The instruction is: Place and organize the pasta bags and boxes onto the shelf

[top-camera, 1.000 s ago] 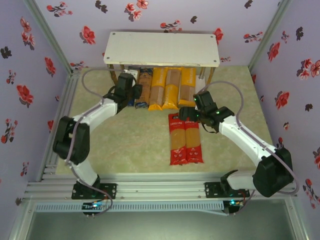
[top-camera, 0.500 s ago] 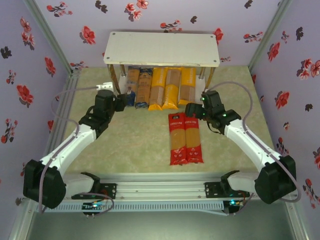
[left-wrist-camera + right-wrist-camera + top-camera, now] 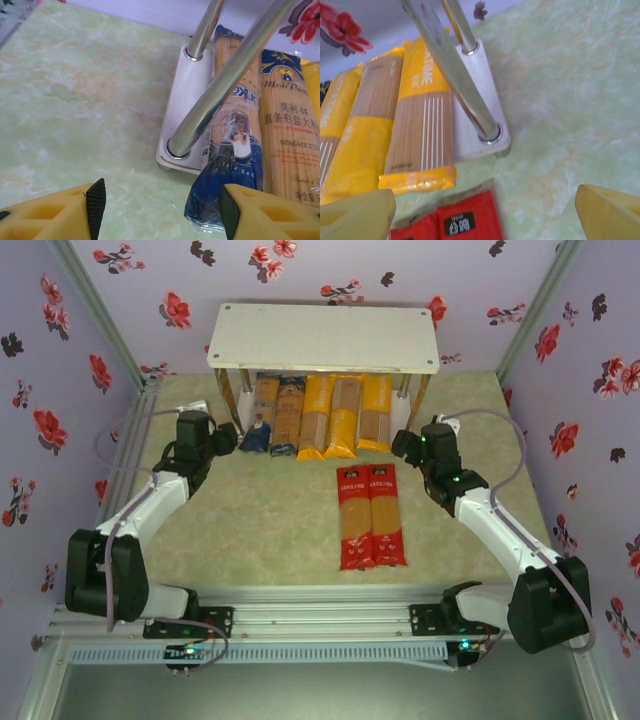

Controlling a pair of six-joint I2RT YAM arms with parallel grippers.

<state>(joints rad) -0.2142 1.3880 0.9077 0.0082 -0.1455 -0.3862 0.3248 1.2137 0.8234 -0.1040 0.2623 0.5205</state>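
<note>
The shelf [image 3: 325, 337] stands at the back of the table. On its lower board [image 3: 187, 100] lie two brown pasta packs with dark-blue ends [image 3: 263, 415] [image 3: 289, 415] and three yellow-orange ones [image 3: 344, 418], side by side. Two red packs [image 3: 370, 517] lie on the table in front. My left gripper [image 3: 225, 440] is open just left of the outer brown pack's blue end [image 3: 230, 170], with nothing between its fingers [image 3: 95, 205]. My right gripper [image 3: 405, 445] is open beside the shelf's right front leg [image 3: 455, 75], above the top ends of the red packs [image 3: 455, 225].
Shiny metal legs [image 3: 225, 85] rise from the lower board's front corners, close to both grippers. Floral walls close in the table on three sides. Green marbled tabletop [image 3: 250, 530] lies bare left of the red packs.
My left arm has swung back to the left, away from the brown packs, and its jaws have opened wider. The right arm has drawn back to the right, off the red packs.
</note>
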